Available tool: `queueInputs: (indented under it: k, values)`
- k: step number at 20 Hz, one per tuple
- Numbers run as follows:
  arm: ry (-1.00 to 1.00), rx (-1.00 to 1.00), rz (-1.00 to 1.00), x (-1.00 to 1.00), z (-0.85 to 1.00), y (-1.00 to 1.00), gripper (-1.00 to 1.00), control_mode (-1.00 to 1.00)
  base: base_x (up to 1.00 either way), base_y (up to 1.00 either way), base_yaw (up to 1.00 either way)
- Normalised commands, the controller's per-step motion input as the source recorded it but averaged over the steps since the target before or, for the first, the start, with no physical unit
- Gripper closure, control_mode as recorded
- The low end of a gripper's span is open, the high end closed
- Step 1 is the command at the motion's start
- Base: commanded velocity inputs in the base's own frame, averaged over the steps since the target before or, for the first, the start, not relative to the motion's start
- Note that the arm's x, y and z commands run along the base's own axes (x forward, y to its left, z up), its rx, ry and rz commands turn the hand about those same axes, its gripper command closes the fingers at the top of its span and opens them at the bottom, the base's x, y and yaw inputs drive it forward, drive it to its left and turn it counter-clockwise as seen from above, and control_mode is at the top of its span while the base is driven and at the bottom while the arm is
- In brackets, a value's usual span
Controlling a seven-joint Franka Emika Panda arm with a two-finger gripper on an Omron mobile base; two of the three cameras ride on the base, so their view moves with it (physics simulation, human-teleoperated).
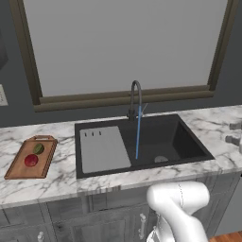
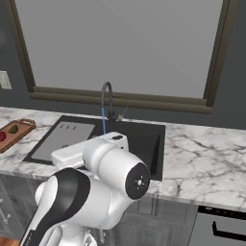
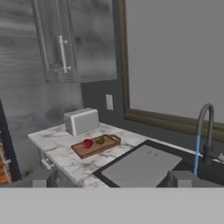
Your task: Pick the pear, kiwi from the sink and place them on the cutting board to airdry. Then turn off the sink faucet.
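The red pear (image 1: 31, 160) and the olive-green kiwi (image 1: 38, 148) lie side by side on the wooden cutting board (image 1: 19, 168), on the counter left of the black sink (image 1: 184, 142). The hand view shows the pear (image 3: 87, 143), the kiwi (image 3: 100, 140) and the board (image 3: 81, 151) from farther off. The dark gooseneck faucet (image 1: 134, 97) stands behind the basin, and a blue stream of water (image 1: 138, 137) falls from its spout. My gripper (image 3: 109, 180) hovers high in front of the sink, open, its fingertips (image 3: 181, 178) wide apart with nothing between them.
A grey smooth draining panel (image 1: 103, 149) fills the sink's left part. A white toaster (image 3: 81, 121) stands behind the board by a wall outlet (image 3: 109, 102). The small grey items (image 1: 235, 126) at the left base view's far right are my gripper's fingers. A large window (image 1: 127, 42) spans the back wall.
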Motion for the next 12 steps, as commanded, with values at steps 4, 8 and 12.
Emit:
queueInputs:
  k: [4, 8, 12]
  values:
    - [-0.02, 0.06, 0.0, 0.3, 0.0, 0.0, -1.0, -1.0, 0.0, 0.0, 0.0]
    - [0.0, 0.06, 0.0, 0.31, 0.0, -0.03, -1.0, -1.0, 0.0, 0.0, 0.0]
    - [0.0, 0.02, 0.01, 0.27, -0.02, -0.06, -1.0, -1.0, 0.0, 0.0, 0.0]
